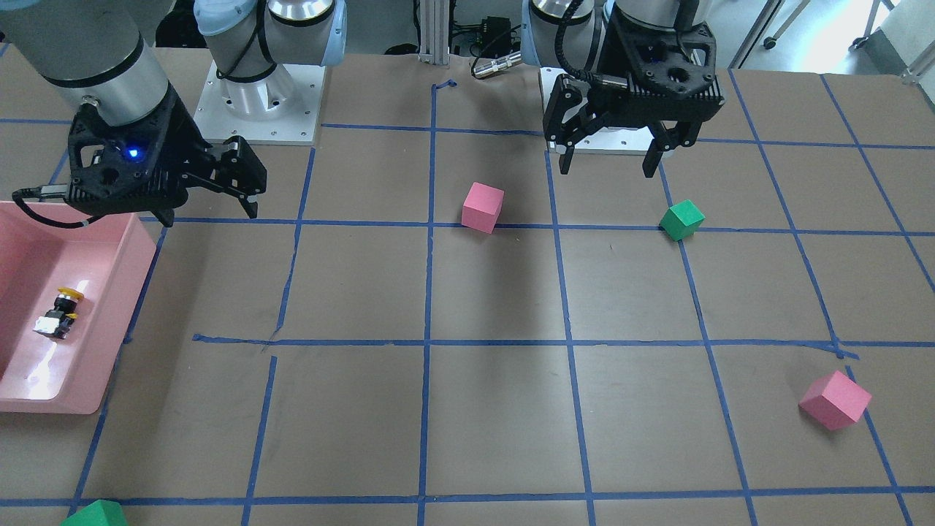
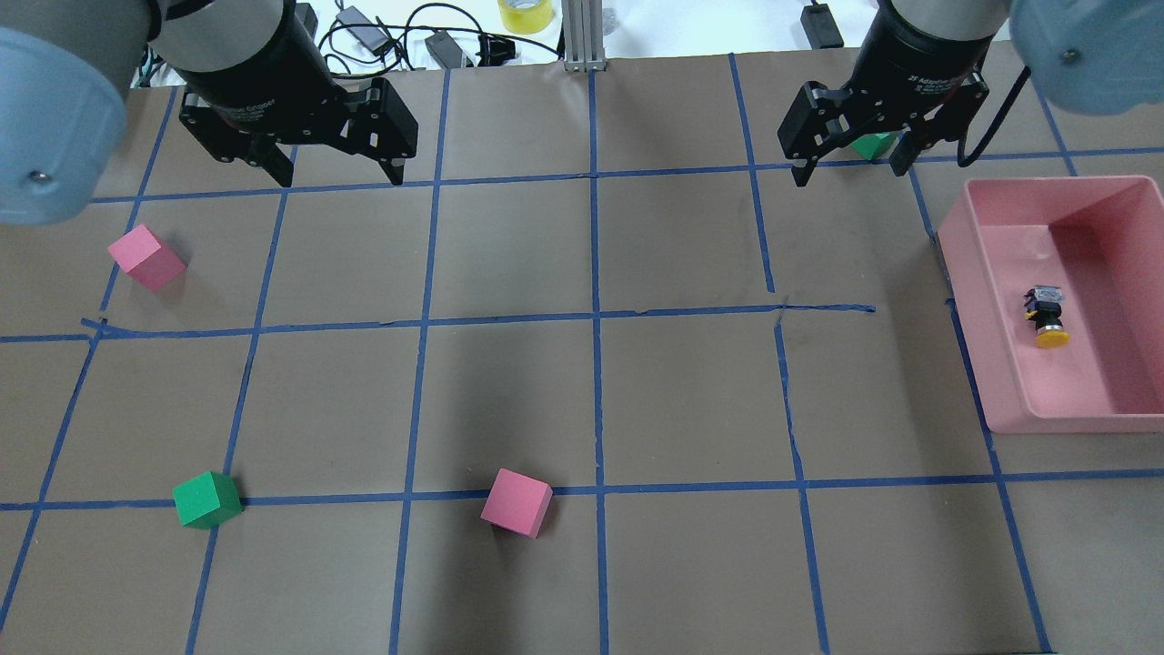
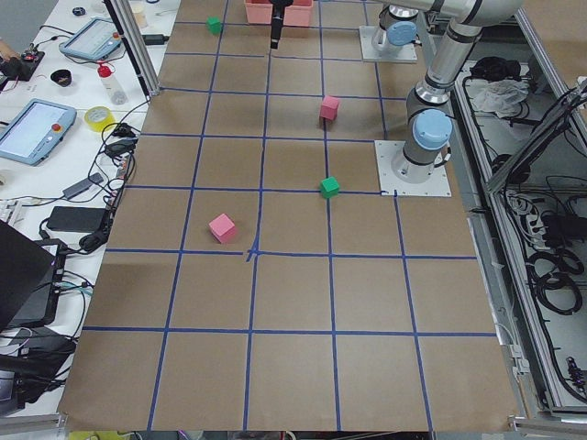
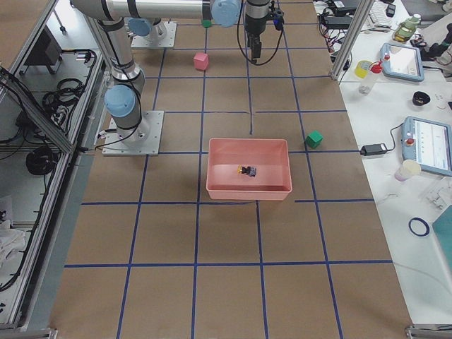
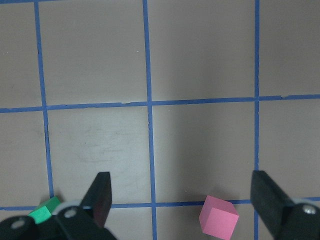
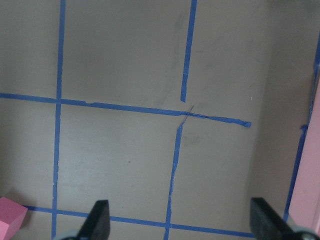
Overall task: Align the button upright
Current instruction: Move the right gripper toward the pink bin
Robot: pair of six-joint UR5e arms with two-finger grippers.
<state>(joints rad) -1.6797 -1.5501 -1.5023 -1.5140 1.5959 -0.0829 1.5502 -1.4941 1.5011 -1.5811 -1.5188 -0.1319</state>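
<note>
One button lies toppled in the pink tray, apart from the wide-open, empty right gripper.

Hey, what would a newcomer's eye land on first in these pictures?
The pink bin on the robot's right side, with the yellow-capped button lying on its side inside. Then the left gripper and right gripper, both open above the table, and pink cubes and green cubes scattered across its blue tape grid.
</note>
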